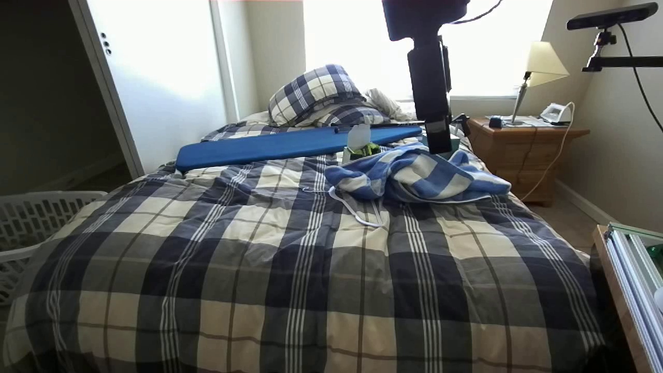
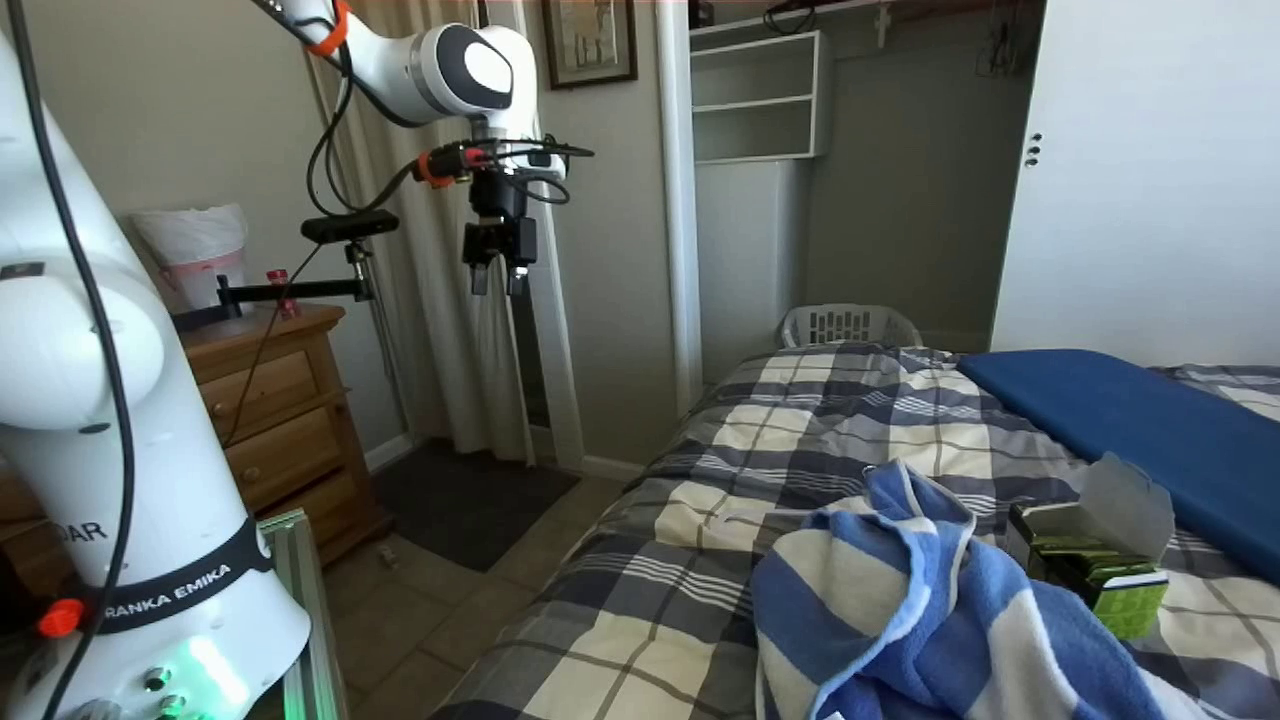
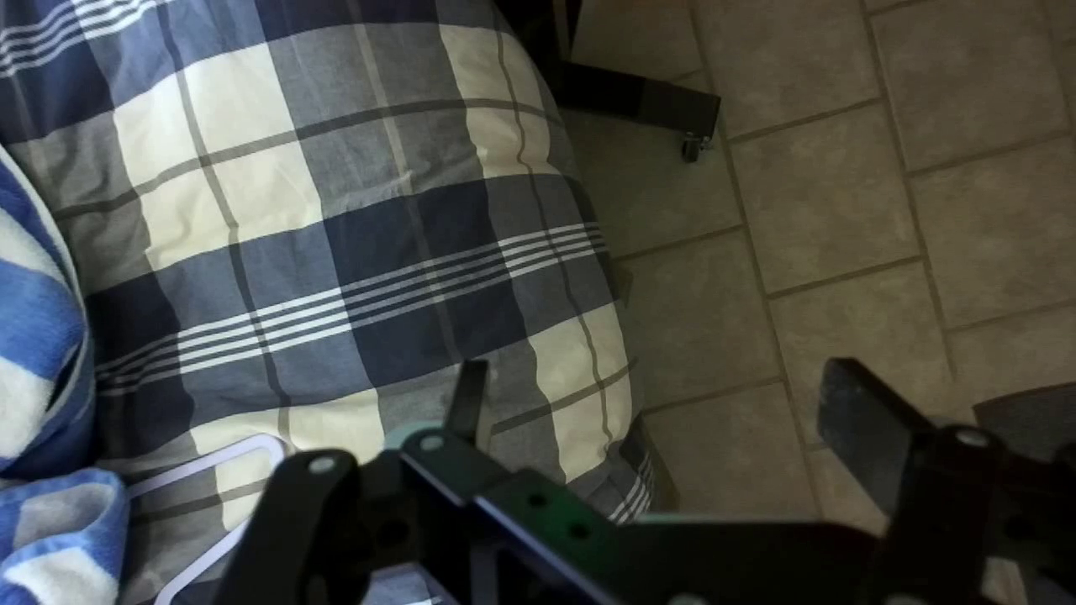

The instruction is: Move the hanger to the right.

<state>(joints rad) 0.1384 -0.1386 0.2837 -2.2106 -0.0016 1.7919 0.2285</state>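
The white hanger lies on the plaid bed, partly under a blue and white striped towel. One end and its thin hook stick out from the towel; the rest is hidden. A pale piece of the hanger shows beside the towel in an exterior view. In the wrist view the hanger is at lower left, beside the towel and partly behind the gripper. My gripper is open and empty, high above the floor beside the bed. It also shows in the wrist view and an exterior view.
A blue ironing board lies across the bed. An open green box stands beside the towel. A nightstand with a lamp and iron, a wooden dresser and a laundry basket stand around.
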